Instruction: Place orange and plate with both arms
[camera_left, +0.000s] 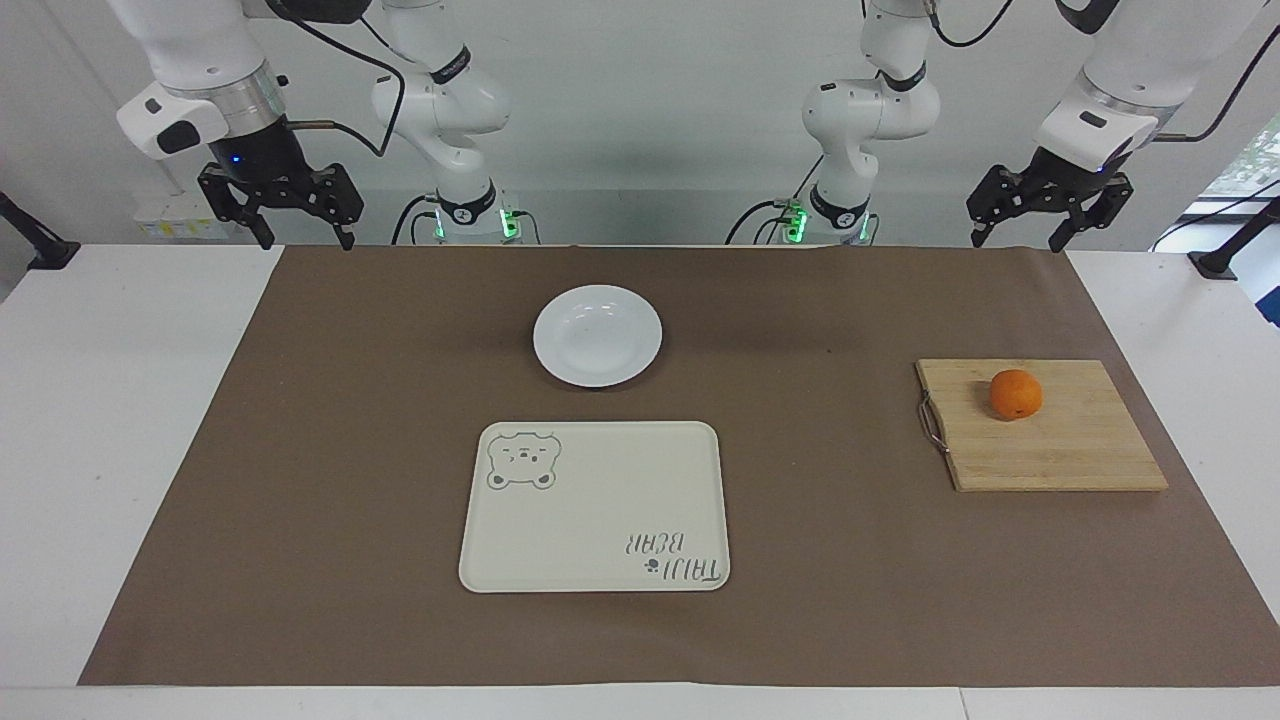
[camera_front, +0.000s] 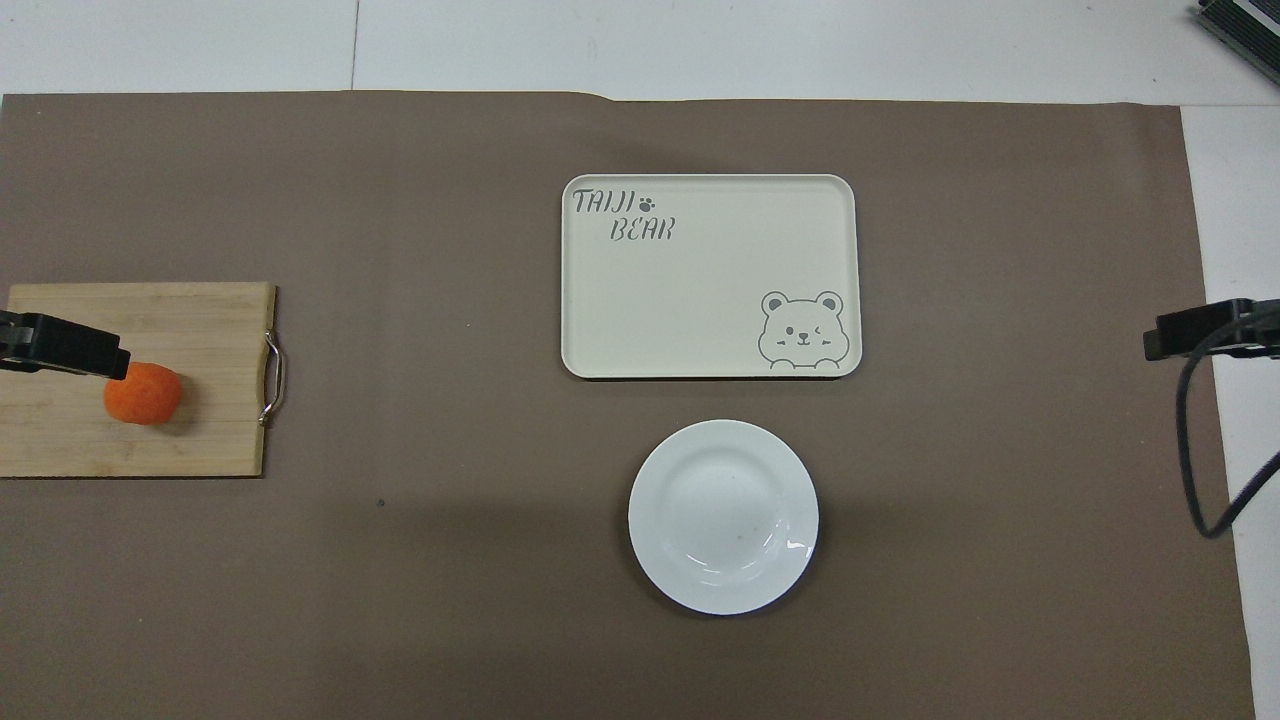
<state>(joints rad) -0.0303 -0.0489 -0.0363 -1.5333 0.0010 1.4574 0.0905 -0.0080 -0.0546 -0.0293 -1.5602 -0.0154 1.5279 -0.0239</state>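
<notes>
Bright, even light falls from above on the desk (camera_left: 120, 420). Shadows are soft and short: a faint dark patch lies on the brown mat (camera_left: 300, 500) beside the plate (camera_left: 597, 335), and a thin one hugs the orange (camera_front: 143, 392). A small glare spot shines on the plate's rim. Both views are sharp, with straight edges.

Facing view: high camera across the surface (camera_left: 120, 450), looking toward the robots, whose bases stand at the top. Overhead view: high camera above the robots' end, looking forward and steeply down. The views are half a turn apart. Both cover the brown mat (camera_left: 300, 500), tray (camera_left: 600, 520), plate (camera_left: 597, 335) and cutting board (camera_left: 1060, 450).
</notes>
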